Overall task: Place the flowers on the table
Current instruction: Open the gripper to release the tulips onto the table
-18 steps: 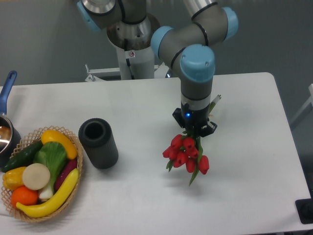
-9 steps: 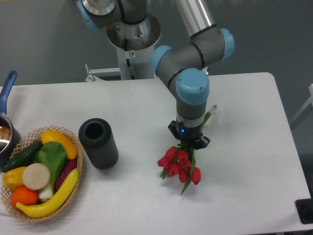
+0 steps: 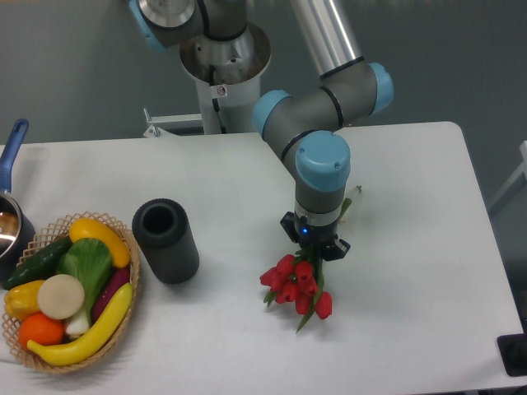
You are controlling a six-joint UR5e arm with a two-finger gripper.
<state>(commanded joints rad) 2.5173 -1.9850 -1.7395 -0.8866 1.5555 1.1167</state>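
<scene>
The flowers (image 3: pixel 295 284), a small bunch of red tulip buds with green stems and leaves, hang low over the white table (image 3: pixel 412 271) right of its middle, buds pointing toward the front edge. My gripper (image 3: pixel 315 244) is shut on their stems just behind the buds, pointing down from the arm above. A stem end (image 3: pixel 346 204) sticks out behind the wrist. I cannot tell whether the buds touch the tabletop.
A black cylinder (image 3: pixel 165 240) stands left of the flowers. A wicker basket (image 3: pixel 132 276) with fruit and vegetables sits at the front left. A pot with a blue handle (image 3: pixel 12 148) is at the left edge. The robot base (image 3: pixel 222 74) stands at the back.
The gripper has moved down and a little left and toward the front with the flowers, bringing the buds closer to the tabletop.
</scene>
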